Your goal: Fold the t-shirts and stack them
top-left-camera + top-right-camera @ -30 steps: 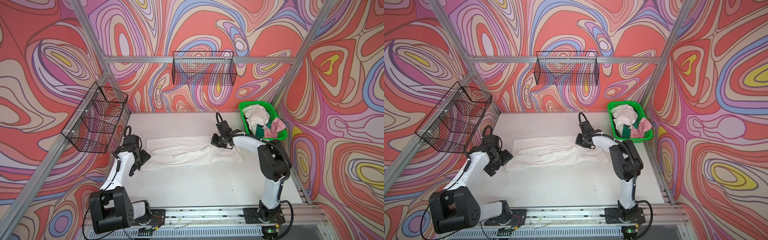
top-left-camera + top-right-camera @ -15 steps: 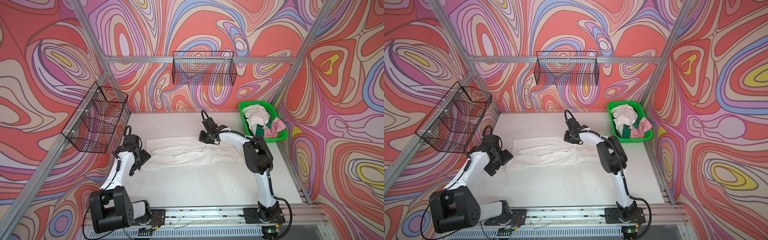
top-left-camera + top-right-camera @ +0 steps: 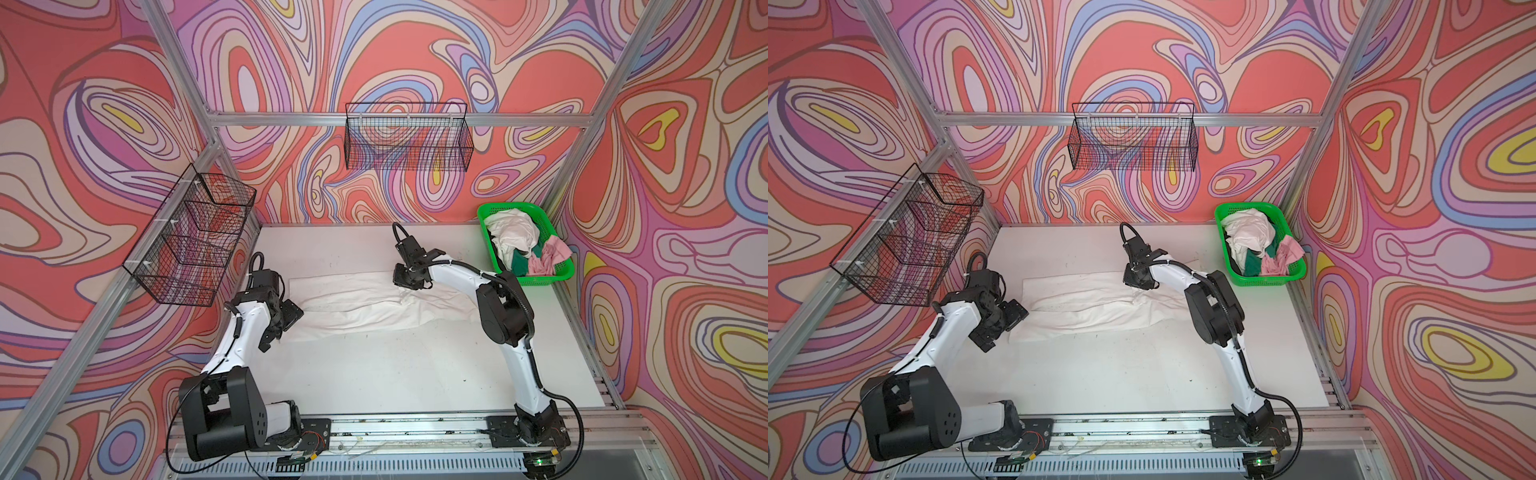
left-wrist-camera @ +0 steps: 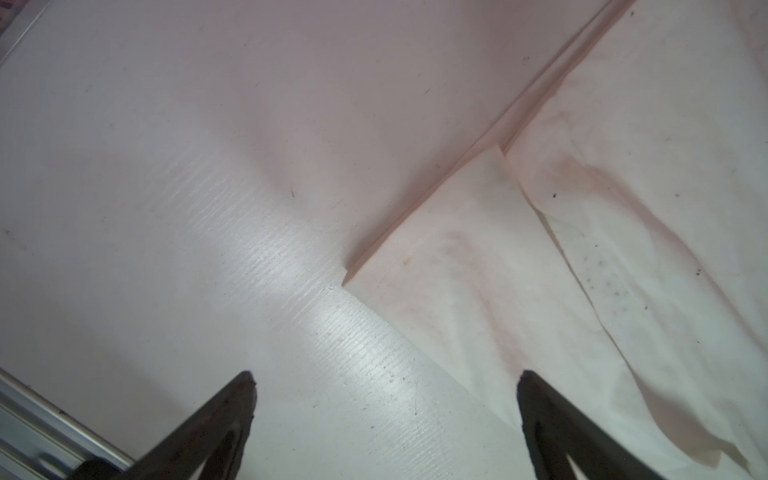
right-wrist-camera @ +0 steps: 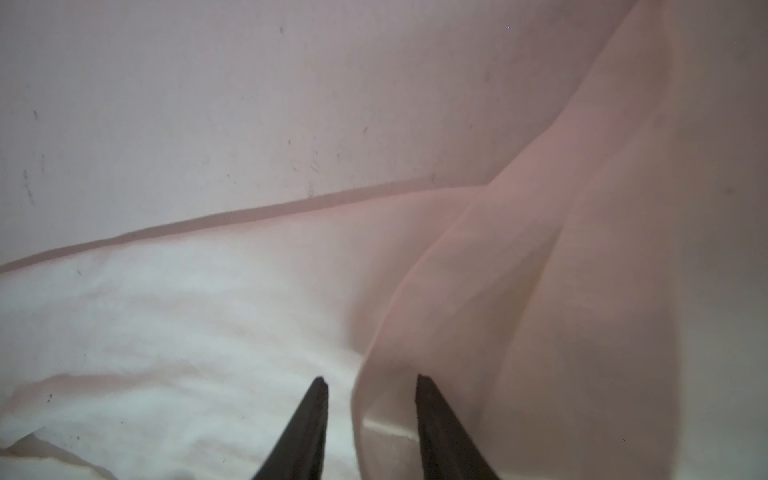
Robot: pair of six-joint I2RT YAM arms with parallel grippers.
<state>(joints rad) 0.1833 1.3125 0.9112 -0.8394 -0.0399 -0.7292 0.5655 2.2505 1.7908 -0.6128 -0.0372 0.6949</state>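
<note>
A large white t-shirt (image 3: 353, 303) (image 3: 1084, 307) lies stretched out across the back half of the table, its right end folded over toward the middle. My right gripper (image 3: 409, 283) (image 3: 1138, 283) is low over that fold. In the right wrist view its jaws (image 5: 370, 379) stand apart, with the raised cloth fold (image 5: 540, 291) curling between them. My left gripper (image 3: 291, 316) (image 4: 386, 376) hangs wide open at the shirt's left end, with one finger over the table and the other over the cloth (image 4: 582, 249). More t-shirts fill the basket: white (image 3: 513, 232), dark green (image 3: 519, 264), pink (image 3: 548, 253).
The bright green mesh basket (image 3: 511, 205) stands at the back right corner of the white table (image 3: 395, 365). Black wire baskets hang on the back wall (image 3: 407, 141) and on the left wall (image 3: 191, 237). An aluminium rail (image 3: 415, 424) carries both arm bases along the front.
My right gripper has moved left along the shirt, dragging its right end toward the middle, and its jaws have come apart. The left arm has not moved.
</note>
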